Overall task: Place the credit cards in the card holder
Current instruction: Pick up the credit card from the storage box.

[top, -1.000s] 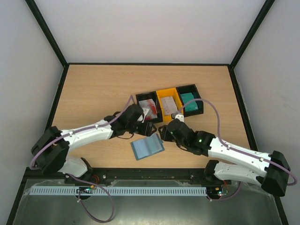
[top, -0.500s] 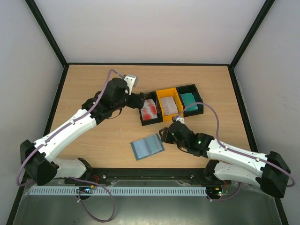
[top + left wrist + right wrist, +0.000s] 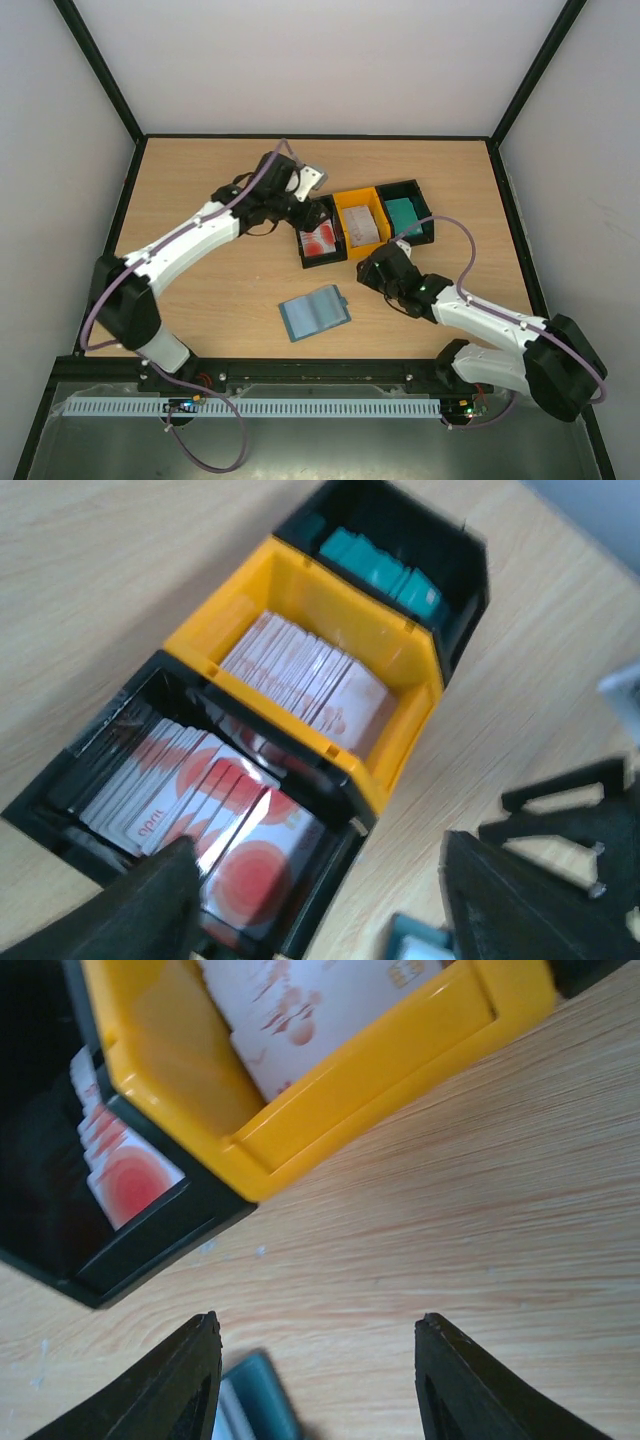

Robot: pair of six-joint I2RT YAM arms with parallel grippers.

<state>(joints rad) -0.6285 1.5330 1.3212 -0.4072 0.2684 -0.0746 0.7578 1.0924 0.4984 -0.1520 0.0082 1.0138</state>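
Note:
The card holder (image 3: 314, 313) lies open on the table, blue-teal, apart from both grippers. Red-and-white credit cards (image 3: 320, 238) fill the left black bin, whitish-grey cards (image 3: 364, 228) the yellow bin, green-teal cards (image 3: 402, 211) the right black bin. My left gripper (image 3: 314, 214) hovers open and empty over the far end of the left black bin; its wrist view shows the red-and-white cards (image 3: 200, 800) between its jaws (image 3: 330, 910). My right gripper (image 3: 366, 264) is open and empty over bare table just in front of the yellow bin (image 3: 330, 1080), with a corner of the holder (image 3: 255, 1400) by its left finger.
The three bins stand in a row at mid-table: black (image 3: 305, 250), yellow (image 3: 349, 200), black (image 3: 425, 228). The left wrist view shows all three, with the whitish cards (image 3: 310, 675) and the teal cards (image 3: 380, 560). Black frame rails edge the table.
My left arm has swung from beside the holder out to the back of the table, then to the left black bin. My right gripper has come down in front of the yellow bin.

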